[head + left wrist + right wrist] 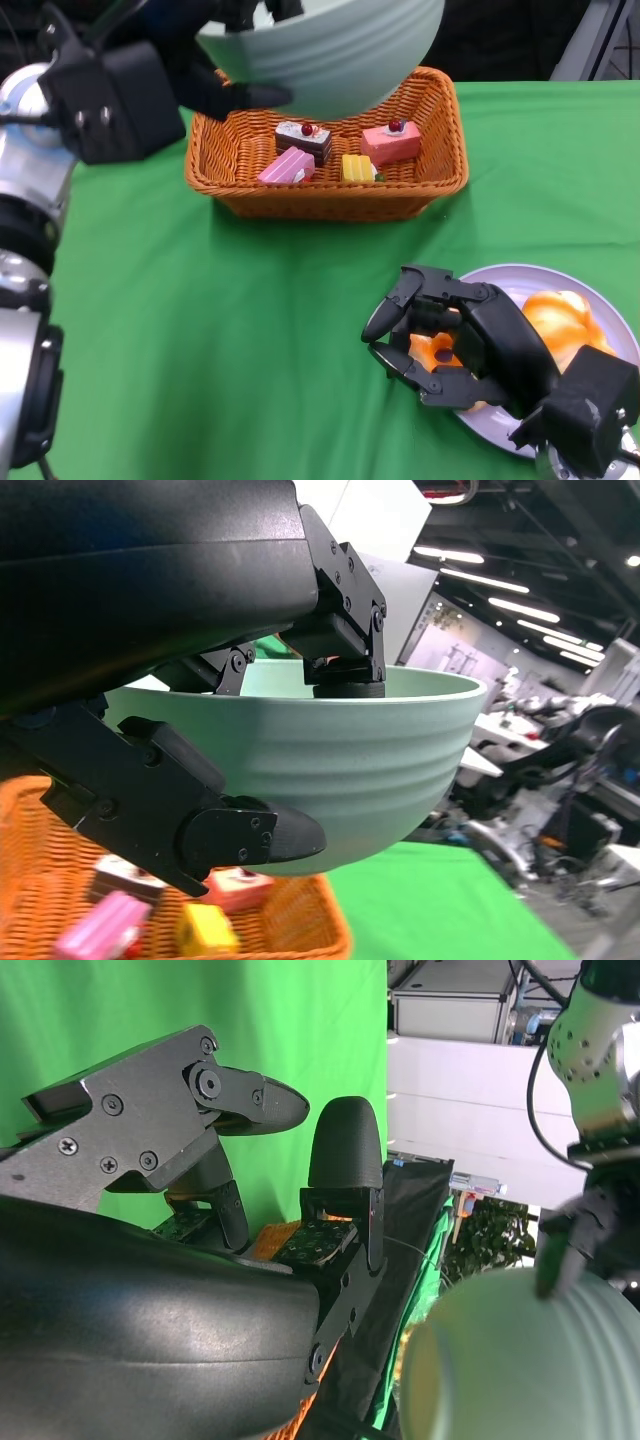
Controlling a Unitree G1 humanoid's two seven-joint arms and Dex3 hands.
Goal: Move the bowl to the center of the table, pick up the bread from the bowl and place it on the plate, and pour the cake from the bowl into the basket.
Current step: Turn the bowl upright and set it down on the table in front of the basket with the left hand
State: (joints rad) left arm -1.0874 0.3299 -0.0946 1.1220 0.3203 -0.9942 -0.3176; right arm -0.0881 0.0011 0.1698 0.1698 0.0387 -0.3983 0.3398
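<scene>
The left hand [225,90] grips the pale green bowl [330,50] by its rim, fingers inside and outside the wall, holding it tilted above the wicker basket [325,195]. Four cake slices [335,150] lie in the basket (pink, chocolate, yellow and a red-topped one). On the green table [200,330], the right hand [450,340] rests at the edge of the white plate [520,275], fingers loosely curled and holding nothing, beside the orange bread [560,315].
</scene>
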